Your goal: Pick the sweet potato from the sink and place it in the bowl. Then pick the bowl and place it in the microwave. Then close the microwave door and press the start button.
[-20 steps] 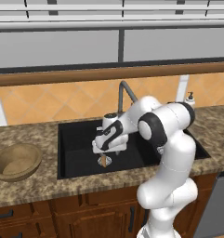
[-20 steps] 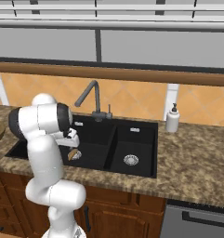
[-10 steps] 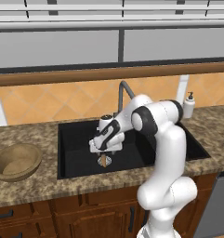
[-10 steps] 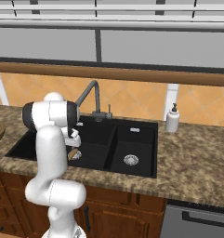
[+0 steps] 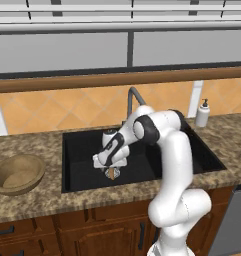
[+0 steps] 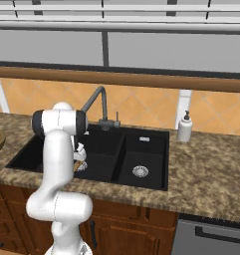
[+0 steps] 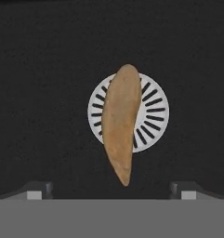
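The sweet potato [image 7: 121,123], an orange-brown tapered tuber, lies across the round metal drain [image 7: 150,116] in the left basin of the black sink [image 5: 82,150]. My gripper [image 5: 111,165] hangs open just above it, pointing straight down. In the hand view the fingertips [image 7: 185,189] stand wide on either side of the sweet potato's near end, not touching it. From the right base view the sweet potato [image 6: 77,166] peeks out beside my arm. The wooden bowl [image 5: 17,172] sits on the counter left of the sink. The microwave is out of view.
A curved dark faucet [image 5: 134,97] rises behind the sink, close to my arm. A white soap dispenser [image 5: 203,112] stands at the back right. The granite counter [image 6: 211,169] extends right of the sink, and the right basin [image 6: 140,159] holds nothing but its drain.
The arm's elbow has swung left and the gripper has sunk a little toward the sweet potato. The jaws have stayed open and the sweet potato has not moved.
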Tool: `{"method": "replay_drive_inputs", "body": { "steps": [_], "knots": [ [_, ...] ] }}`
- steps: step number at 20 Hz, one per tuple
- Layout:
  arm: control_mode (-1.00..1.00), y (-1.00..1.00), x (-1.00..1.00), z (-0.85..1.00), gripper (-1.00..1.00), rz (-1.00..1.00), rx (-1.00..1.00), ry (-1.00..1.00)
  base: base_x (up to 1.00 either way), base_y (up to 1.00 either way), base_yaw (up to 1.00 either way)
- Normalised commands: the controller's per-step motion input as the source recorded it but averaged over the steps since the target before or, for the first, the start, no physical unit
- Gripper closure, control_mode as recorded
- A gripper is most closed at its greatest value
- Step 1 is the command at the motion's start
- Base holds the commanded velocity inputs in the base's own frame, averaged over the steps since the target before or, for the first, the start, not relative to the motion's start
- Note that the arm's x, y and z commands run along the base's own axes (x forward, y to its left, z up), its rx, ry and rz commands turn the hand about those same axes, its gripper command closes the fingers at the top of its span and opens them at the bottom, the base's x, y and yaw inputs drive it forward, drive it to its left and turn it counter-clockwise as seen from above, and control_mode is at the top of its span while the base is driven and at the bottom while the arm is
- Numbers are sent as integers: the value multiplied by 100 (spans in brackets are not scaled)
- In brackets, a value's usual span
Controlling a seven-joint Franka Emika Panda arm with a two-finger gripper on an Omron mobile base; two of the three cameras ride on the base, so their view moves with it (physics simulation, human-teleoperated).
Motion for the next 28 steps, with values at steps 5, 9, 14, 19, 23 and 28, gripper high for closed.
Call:
{"method": "replay_drive_inputs", "body": {
  "steps": [5,9,14,19,23,28],
  "knots": [
    [-100,-1,25,-31,-100,0,0,0,0,0,0],
    [-100,0,16,-32,-100,0,0,0,0,0,0],
    [-100,0,7,-32,-100,0,0,0,0,0,0],
    [-100,0,8,-30,-100,0,0,0,0,0,0],
    [-100,0,8,-19,100,0,0,0,0,0,0],
    [-100,0,5,0,100,0,0,0,0,0,0]
  ]
}}
